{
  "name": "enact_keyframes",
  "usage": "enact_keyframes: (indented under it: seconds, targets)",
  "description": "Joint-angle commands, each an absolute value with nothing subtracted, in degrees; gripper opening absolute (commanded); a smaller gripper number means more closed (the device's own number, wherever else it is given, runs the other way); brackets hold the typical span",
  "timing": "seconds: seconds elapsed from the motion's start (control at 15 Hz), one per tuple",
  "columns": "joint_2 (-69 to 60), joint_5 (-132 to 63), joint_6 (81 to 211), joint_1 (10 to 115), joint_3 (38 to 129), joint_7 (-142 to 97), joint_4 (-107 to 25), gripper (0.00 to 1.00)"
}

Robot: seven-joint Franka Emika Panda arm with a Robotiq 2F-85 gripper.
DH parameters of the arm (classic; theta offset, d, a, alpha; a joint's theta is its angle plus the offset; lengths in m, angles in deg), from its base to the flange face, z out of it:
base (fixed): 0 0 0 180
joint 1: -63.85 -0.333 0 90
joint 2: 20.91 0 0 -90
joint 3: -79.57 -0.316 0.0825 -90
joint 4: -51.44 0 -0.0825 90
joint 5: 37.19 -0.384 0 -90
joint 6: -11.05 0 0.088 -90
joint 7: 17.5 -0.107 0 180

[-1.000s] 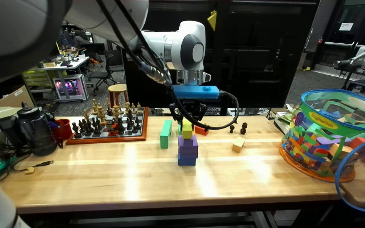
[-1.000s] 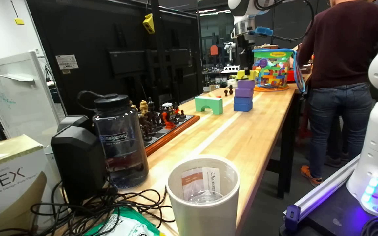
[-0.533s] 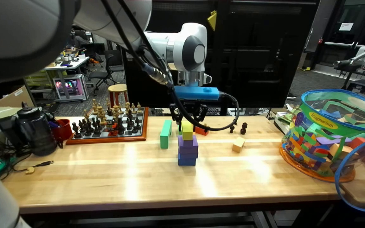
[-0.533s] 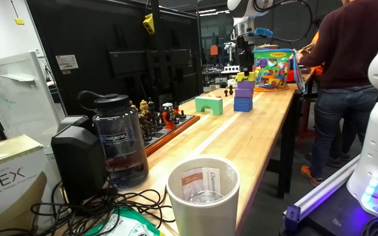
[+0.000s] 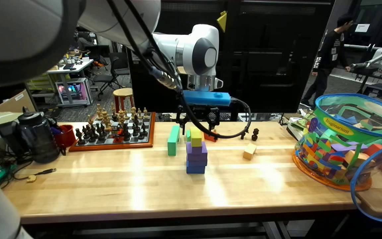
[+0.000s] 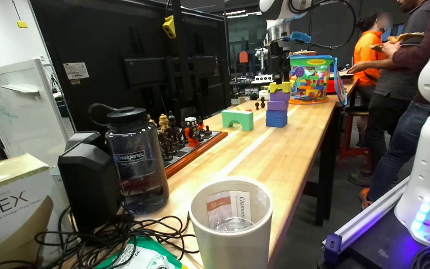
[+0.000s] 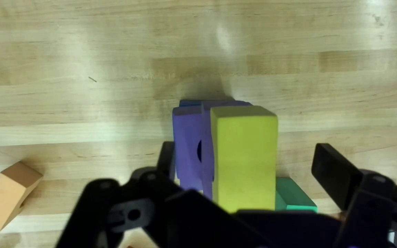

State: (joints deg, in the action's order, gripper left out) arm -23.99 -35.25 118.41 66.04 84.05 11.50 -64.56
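In both exterior views a block stack stands on the wooden table: blue blocks (image 6: 276,122) at the bottom, purple blocks (image 6: 277,105) above, and a notched yellow block (image 5: 196,136) on top. My gripper (image 7: 250,163) is open, its fingers spread wide on either side of the yellow block (image 7: 246,158). Bare space separates the right-hand finger (image 7: 334,172) from that block in the wrist view; the left-hand one appears beside the purple blocks (image 7: 188,144). Nothing is held. The gripper body hides the yellow block's lower end there.
Left of the stack stands a green arch block (image 5: 171,147); a small green block (image 7: 295,194) and a red block (image 5: 210,137) lie behind. A tan block (image 5: 249,151) and clear tub of blocks (image 5: 337,156) are at right. A chessboard (image 5: 148,139) and bottle (image 5: 37,139) are at left.
The fingers have spread apart, leaving the yellow block on the stack, where it has settled slightly lower. The arm has shifted a little right in an exterior view. People in the background have moved.
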Motion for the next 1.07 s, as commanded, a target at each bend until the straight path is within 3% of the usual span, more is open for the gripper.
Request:
enact_keyframes:
  seconds: [0.0,0.53,1.0]
  targets:
    - [-25.5,-37.1,117.4,66.4,84.2,13.1,-64.5,1.00]
    - [-31.0,-40.9,121.4,66.7,85.5,14.5,-67.6,1.00]
    - [-35.2,-47.5,133.2,66.8,88.5,14.4,-73.2,1.00]
